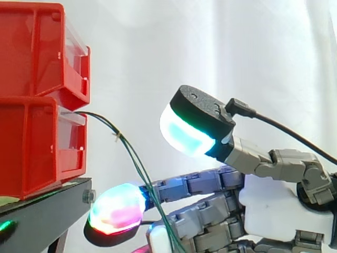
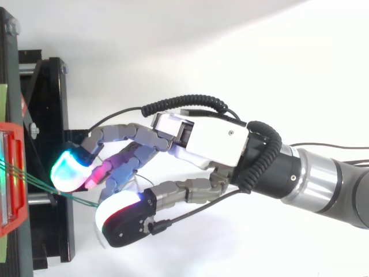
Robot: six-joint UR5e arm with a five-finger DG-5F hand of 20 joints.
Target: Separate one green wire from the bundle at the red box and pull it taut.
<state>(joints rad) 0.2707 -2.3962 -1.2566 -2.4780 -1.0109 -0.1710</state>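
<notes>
Robot hand [image 1: 274, 205] is open. Its fingers reach nearly straight toward the black stand [image 1: 47, 211], and the thumb is lifted well clear of them, closing on nothing. From above you get the same read [image 2: 213, 141]: fingers fanned toward the stand, thumb out to one side.

Green wires [image 1: 134, 158]:
- They leave the lower red bin [image 1: 31, 147] at the top edge of its front.
- They arc out past the stand edge facing the robot hand, then drop across the extended fingers just behind the glowing fingertip pad [image 1: 117, 208].
- From the side you can't tell whether they touch that finger or only pass in front of it.
- A small pale tie [image 1: 117, 136] sits on the bundle near the top of the arc.
- The strands run close together in a curve, not tight.
- From above, the wires [image 2: 34, 180] cross the stand edge [image 2: 55, 115] and go under the cyan pad [image 2: 68, 171], toward the thumb pad [image 2: 112, 210].

Stand:
- It is black and carries the two bins stacked, with the upper red bin [image 1: 37, 52] directly on the lower one.
- Both bin fronts sit near the edge facing the robot hand.
- A bolt head [image 1: 88, 196] sits at that edge's corner.
- There is a green glow [image 1: 5, 225] on the stand's face at the left.

Room:
- A plain white curtain [image 1: 210, 47] hangs behind everything.
- From above, the ground [image 2: 259, 46] under the arm [image 2: 323, 184] is white, and the arm comes in from the right edge.
</notes>
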